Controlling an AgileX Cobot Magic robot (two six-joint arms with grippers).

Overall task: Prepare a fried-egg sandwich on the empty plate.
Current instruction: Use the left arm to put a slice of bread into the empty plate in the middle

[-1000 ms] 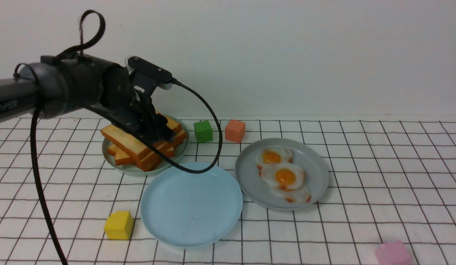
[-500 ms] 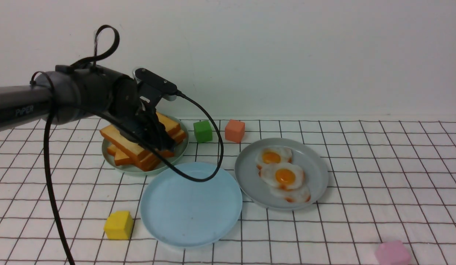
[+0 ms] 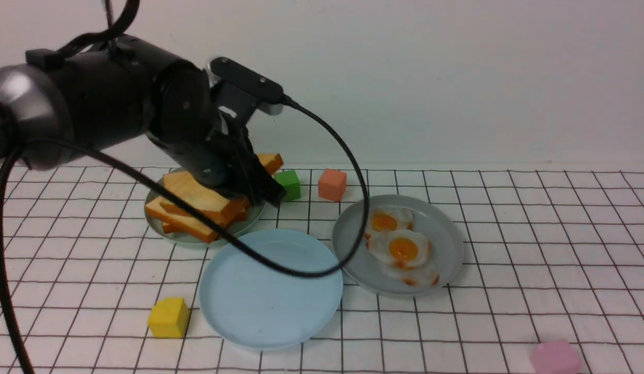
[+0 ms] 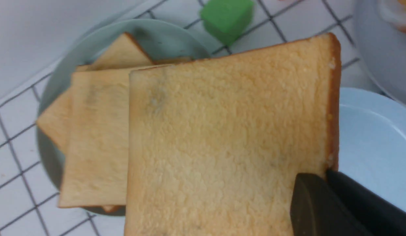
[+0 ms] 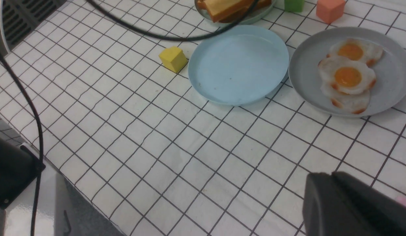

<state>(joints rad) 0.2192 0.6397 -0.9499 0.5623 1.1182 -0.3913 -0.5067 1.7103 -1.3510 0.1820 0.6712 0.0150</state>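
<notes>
My left gripper (image 3: 272,195) (image 4: 324,178) is shut on one edge of a golden-brown toast slice (image 3: 197,195) (image 4: 222,131), held tilted just above the toast pile (image 3: 184,224) on the pale green plate (image 3: 157,228). The empty sky-blue plate (image 3: 270,296) (image 5: 239,65) (image 4: 370,131) lies in front of the pile with nothing on it. Fried eggs (image 3: 402,249) (image 5: 348,77) lie overlapping on the grey plate (image 3: 449,234) to its right. In the right wrist view my right gripper (image 5: 332,175) hovers above the tablecloth, well away from the plates, jaws together and holding nothing.
A green cube (image 3: 289,184) and a salmon cube (image 3: 332,184) stand behind the plates. To the left of the blue plate sits a yellow cube (image 3: 168,317), and a pink one (image 3: 555,357) sits at the front right. The left arm's black cable (image 3: 301,271) droops over the blue plate.
The left gripper closed on the top toast slice and lifted it off the pile, rising and shifting right. The right arm has not visibly moved.
</notes>
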